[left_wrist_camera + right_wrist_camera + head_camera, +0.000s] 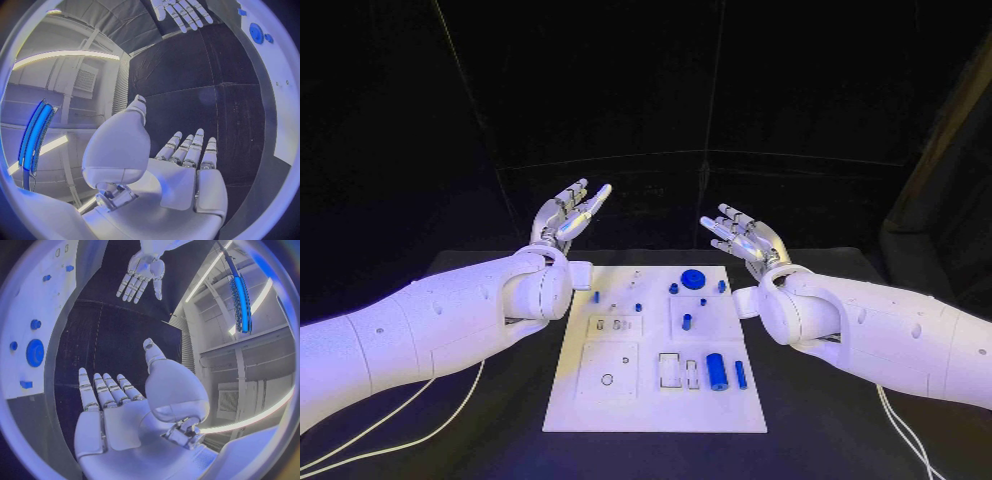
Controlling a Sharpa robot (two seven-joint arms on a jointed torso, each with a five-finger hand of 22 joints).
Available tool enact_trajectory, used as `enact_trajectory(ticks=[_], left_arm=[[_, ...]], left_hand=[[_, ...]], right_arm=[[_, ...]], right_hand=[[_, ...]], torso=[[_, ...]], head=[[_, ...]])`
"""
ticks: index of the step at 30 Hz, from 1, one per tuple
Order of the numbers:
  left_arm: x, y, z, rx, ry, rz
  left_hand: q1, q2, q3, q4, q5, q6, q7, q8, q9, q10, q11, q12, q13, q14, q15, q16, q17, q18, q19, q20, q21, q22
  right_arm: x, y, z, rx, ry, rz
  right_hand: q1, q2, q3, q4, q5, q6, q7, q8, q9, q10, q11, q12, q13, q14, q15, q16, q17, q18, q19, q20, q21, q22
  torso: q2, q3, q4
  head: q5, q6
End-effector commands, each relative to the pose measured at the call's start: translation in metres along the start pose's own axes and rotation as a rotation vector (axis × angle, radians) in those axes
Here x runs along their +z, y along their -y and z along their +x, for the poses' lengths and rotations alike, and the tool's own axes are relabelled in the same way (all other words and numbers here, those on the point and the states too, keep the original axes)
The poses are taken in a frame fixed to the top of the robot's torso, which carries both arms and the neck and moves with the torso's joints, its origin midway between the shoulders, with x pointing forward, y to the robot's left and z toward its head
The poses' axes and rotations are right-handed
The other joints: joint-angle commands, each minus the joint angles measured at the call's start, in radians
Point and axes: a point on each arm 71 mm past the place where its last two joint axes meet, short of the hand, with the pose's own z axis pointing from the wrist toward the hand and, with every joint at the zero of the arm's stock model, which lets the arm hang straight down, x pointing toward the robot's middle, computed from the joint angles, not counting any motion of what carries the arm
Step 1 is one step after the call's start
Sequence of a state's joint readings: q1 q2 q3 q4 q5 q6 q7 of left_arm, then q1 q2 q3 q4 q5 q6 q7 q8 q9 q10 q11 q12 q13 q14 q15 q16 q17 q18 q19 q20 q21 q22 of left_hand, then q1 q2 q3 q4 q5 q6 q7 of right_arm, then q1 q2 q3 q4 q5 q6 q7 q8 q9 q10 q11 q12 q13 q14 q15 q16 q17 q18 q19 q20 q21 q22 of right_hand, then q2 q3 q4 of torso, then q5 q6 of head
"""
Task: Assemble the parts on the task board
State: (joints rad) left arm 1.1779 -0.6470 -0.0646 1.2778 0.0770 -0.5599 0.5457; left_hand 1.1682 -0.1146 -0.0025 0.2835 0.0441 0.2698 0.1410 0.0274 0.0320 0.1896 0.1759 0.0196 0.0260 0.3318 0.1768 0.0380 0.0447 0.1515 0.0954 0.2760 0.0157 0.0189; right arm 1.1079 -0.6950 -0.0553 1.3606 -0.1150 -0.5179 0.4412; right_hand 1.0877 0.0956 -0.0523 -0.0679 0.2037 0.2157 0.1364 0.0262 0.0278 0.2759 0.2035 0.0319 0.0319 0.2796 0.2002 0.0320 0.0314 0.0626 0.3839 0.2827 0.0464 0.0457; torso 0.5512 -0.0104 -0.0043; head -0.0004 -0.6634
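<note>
The left hand (570,222) is raised above the far left corner of the table (473,400), palm turned inward, its fingers (589,205) straight and close together, the thumb set apart, with nothing in it. The right hand (741,238) is raised in the same way on the other side, fingers (726,222) apart and slightly bent, also holding nothing. The two hands face each other across a gap, well apart, with nothing between them.

The white board (589,405) lies flat on the black table, below and between the two forearms, nearer to the robot than either hand. Neither hand touches it. Just below and inward of the right hand, a round blue disc (692,278) sits near the board's far edge, with small blue pegs (674,288) beside it. Below and inward of the left hand stand a few more small blue pegs (596,297). Closer to the robot, toward the right arm's side, a thick blue cylinder (715,371) lies on the board with a thinner blue rod (740,375) just beside it. The near left part of the board carries a square outline with a small ring (607,379).

From the left wrist, the open palm (181,180) faces the black backdrop, with the board's edge (284,75) and the disc (256,33) off to the side. From the right wrist, the disc (35,352) and the pegs (35,324) lie beside the open palm (119,420).

Thin pale cables (387,420) trail over the table under the left arm.
</note>
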Motion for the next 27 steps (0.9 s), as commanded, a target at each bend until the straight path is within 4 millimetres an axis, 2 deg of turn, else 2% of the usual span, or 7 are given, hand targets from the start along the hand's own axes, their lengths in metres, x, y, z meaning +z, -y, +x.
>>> enact_trajectory(ticks=[1,5,8,11,14,23,27], left_arm=[[0.005,0.006,0.004,-0.085,-0.073,0.053],[0.006,0.007,0.004,-0.086,-0.074,0.055],[0.006,0.007,0.004,-0.086,-0.074,0.055],[0.006,0.007,-0.016,-0.090,-0.048,0.038],[0.005,0.007,-0.020,-0.081,-0.050,0.039],[-0.004,0.012,-0.026,-0.057,-0.098,0.050],[-0.011,0.015,-0.027,-0.043,-0.125,0.053]], left_hand=[[0.035,-0.001,0.001,0.011,0.006,0.017,0.076,0.007,0.003,0.018,0.008,0.008,0.002,0.034,0.005,0.011,0.005,0.022,0.004,0.012,0.005,0.002],[0.042,0.011,0.005,0.010,0.007,0.053,0.085,0.014,0.007,0.067,0.019,0.018,0.008,0.102,0.010,0.030,0.016,0.023,0.022,0.015,0.012,0.007],[0.070,0.041,0.013,-0.003,0.007,0.278,0.105,0.072,0.038,0.445,0.057,0.126,0.058,0.394,0.028,0.132,0.062,0.011,0.251,0.009,0.100,0.058],[0.079,0.052,0.012,-0.009,0.007,0.370,0.109,0.097,0.049,0.566,0.055,0.165,0.071,0.463,0.023,0.161,0.071,0.011,0.386,0.012,0.155,0.086],[0.100,0.073,0.006,-0.035,0.005,0.579,0.102,0.154,0.073,0.702,0.023,0.207,0.077,0.598,-0.010,0.207,0.084,0.034,0.589,0.009,0.241,0.121],[0.146,0.108,-0.014,-0.104,0.005,0.695,0.067,0.160,0.060,0.864,-0.023,0.210,0.067,0.779,-0.064,0.237,0.113,0.036,0.734,-0.039,0.276,0.118],[0.119,0.104,-0.047,-0.104,0.005,0.715,0.064,0.151,0.052,0.889,-0.030,0.195,0.061,0.819,-0.075,0.239,0.130,0.035,0.769,-0.050,0.278,0.114]], right_arm=[[0.005,-0.001,0.011,-0.028,-0.201,0.001],[0.009,0.000,0.011,-0.045,-0.241,0.007],[0.010,0.001,0.011,-0.049,-0.252,0.008],[0.017,-0.006,-0.015,-0.244,-0.194,-0.094],[0.020,-0.011,-0.019,-0.290,-0.187,-0.117],[0.027,-0.029,-0.026,-0.455,-0.207,-0.172],[0.030,-0.037,-0.026,-0.559,-0.239,-0.197]], right_hand=[[0.141,0.017,0.021,-0.080,-0.005,0.189,0.151,0.034,0.019,0.329,0.054,0.066,0.029,0.330,0.035,0.074,0.028,0.063,0.239,0.008,0.060,0.033],[0.211,0.020,0.048,-0.141,-0.022,0.499,0.125,0.107,0.048,0.572,0.014,0.143,0.038,0.578,-0.011,0.140,0.037,0.110,0.383,0.004,0.125,0.054],[0.226,0.025,0.064,-0.167,-0.026,0.627,0.103,0.128,0.050,0.656,-0.013,0.154,0.030,0.668,-0.039,0.150,0.032,0.121,0.451,-0.008,0.158,0.061],[0.228,0.026,0.068,-0.175,-0.026,0.642,0.097,0.129,0.049,0.672,-0.018,0.155,0.030,0.685,-0.044,0.151,0.032,0.123,0.462,-0.013,0.163,0.061],[0.229,0.030,0.088,-0.200,-0.025,0.688,0.082,0.126,0.042,0.724,-0.032,0.145,0.028,0.737,-0.063,0.148,0.032,0.122,0.501,-0.029,0.179,0.063],[0.219,0.016,0.152,-0.222,-0.023,0.759,0.068,0.089,0.037,0.813,-0.054,0.089,0.029,0.858,-0.098,0.126,0.036,0.121,0.588,-0.069,0.222,0.067],[0.220,0.003,0.173,-0.221,-0.041,0.791,0.058,0.082,0.039,0.876,-0.076,0.085,0.031,0.969,-0.135,0.154,0.058,0.121,0.687,-0.114,0.297,0.100]], torso=[[0.000,-0.0004,-0.0001],[0.000,-0.0004,-0.0001],[0.000,-0.0004,-0.0001],[0.012,0.0002,0.0019],[0.019,-0.0002,0.0022],[0.048,-0.0017,0.0044],[0.068,-0.0019,0.0079]], head=[[0.000,0.000],[0.000,0.000],[0.000,0.000],[-0.001,-0.007],[-0.001,-0.005],[-0.006,0.001],[-0.011,0.009]])
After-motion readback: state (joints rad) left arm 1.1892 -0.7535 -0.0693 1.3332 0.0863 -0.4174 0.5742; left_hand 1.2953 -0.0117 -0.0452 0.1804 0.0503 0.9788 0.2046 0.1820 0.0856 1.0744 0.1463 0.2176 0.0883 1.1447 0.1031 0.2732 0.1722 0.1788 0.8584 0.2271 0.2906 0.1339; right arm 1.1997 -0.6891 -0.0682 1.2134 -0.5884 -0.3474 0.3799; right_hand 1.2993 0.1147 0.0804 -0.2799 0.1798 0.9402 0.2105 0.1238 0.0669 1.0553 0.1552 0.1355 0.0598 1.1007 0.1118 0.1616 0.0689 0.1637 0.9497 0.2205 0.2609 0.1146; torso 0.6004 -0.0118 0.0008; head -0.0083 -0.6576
